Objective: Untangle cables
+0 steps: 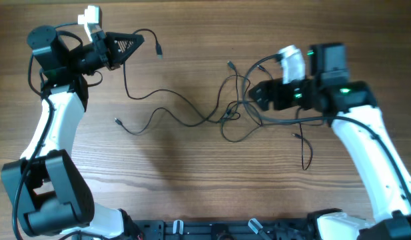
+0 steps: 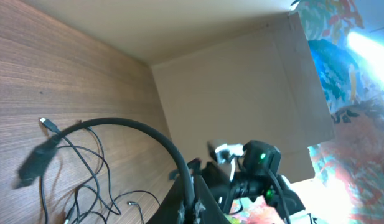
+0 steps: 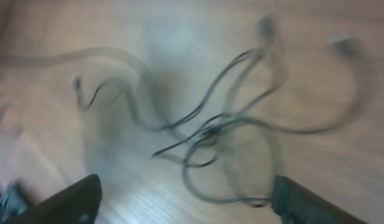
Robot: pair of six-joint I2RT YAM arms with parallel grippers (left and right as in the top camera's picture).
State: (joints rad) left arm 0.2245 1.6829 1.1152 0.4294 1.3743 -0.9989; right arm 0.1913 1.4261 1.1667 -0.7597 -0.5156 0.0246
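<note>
Overhead: we find the cables [image 1: 225,113] in a loose tangle on the table [image 1: 192,173], centre-right, with strands trailing left. The left gripper [image 1: 135,41] is pressed together on one strand near its plug. The right gripper [image 1: 253,93] sits at the tangle's right edge.

Left wrist: the pinched strand arcs over the wood.

Right wrist — blurred; its fingers [image 3: 67,202] stand spread wide above the tangle, gripping nothing.

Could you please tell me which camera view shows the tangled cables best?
The overhead view: the cables appear whole and sharp, knotted at the middle with ends trailing both ways. The right wrist view has the knot close but blurred; the left wrist view catches only a few strands.
</note>
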